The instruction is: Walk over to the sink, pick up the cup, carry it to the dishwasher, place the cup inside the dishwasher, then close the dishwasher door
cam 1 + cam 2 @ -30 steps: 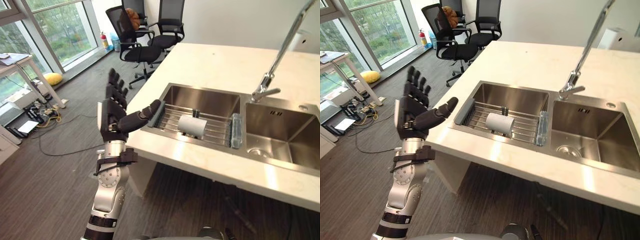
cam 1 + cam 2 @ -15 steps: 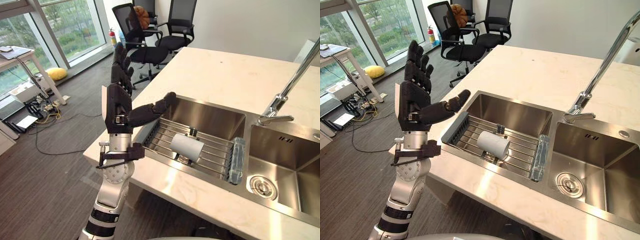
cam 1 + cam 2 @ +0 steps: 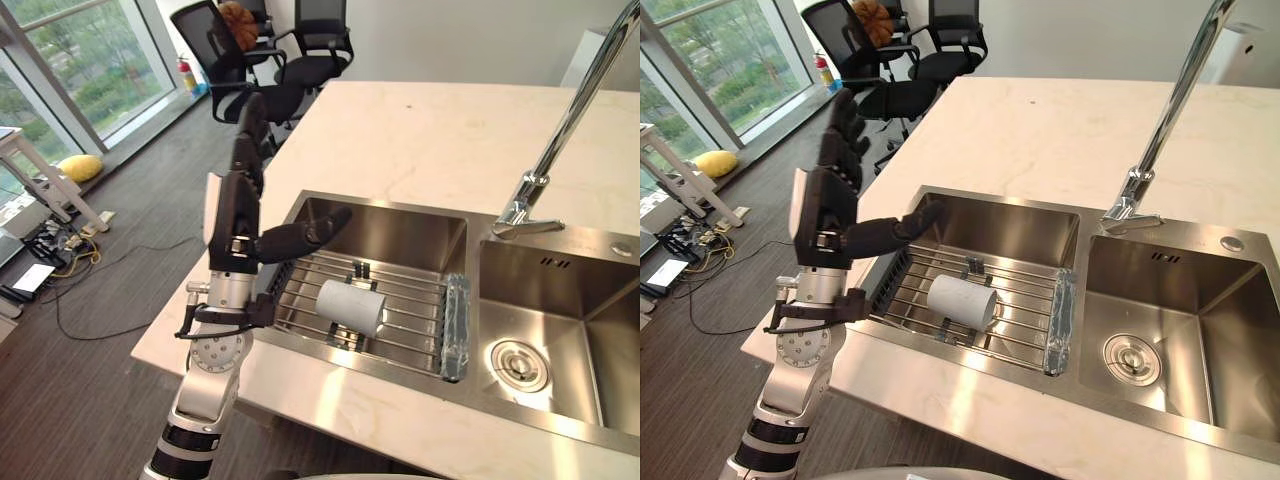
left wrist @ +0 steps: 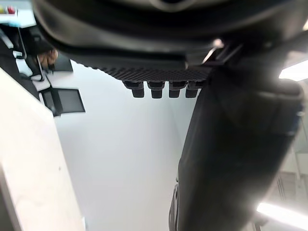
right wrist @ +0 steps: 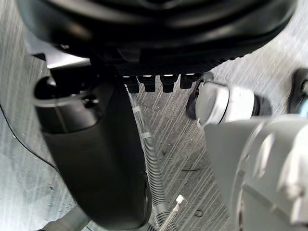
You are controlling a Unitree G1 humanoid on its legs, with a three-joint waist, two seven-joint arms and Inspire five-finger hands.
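Grey carpet floor (image 3: 80, 390) runs under the left robot hand (image 3: 233, 215), which is raised at the corner of a pale stone table (image 3: 430, 130). Its fingers stand straight up and its thumb juts sideways over the table's edge; it is wide open and holds nothing. The right robot hand (image 5: 159, 29) hangs low over the same grey floor, its fingers apparently straight and nothing in them.

Just past the left thumb tip, a steel double sink (image 3: 400, 225) is set into the table. A wire rack (image 3: 410, 315) spans the basin nearer the left robot hand. The cup (image 3: 350, 306), white and lying on its side, rests on the rack's bars, on the thumb side of that hand and well clear of it. Which end is its mouth is hard to tell. The hand and forearm cover the rack's nearer end. A small dark fitting (image 3: 360, 270) behind the cup is too small to identify.

Beyond the rack, the second basin with its drain (image 3: 517, 365) is cut off at the picture's edge, as is the top of the tall tap (image 3: 560, 130).

Behind the left robot hand stand black office chairs (image 3: 225, 75), one holding something orange-brown (image 3: 236, 20). Farther off are a red fire extinguisher (image 3: 184, 72), its print too small to read, a yellow cushion (image 3: 80, 167) and tall windows (image 3: 80, 60).
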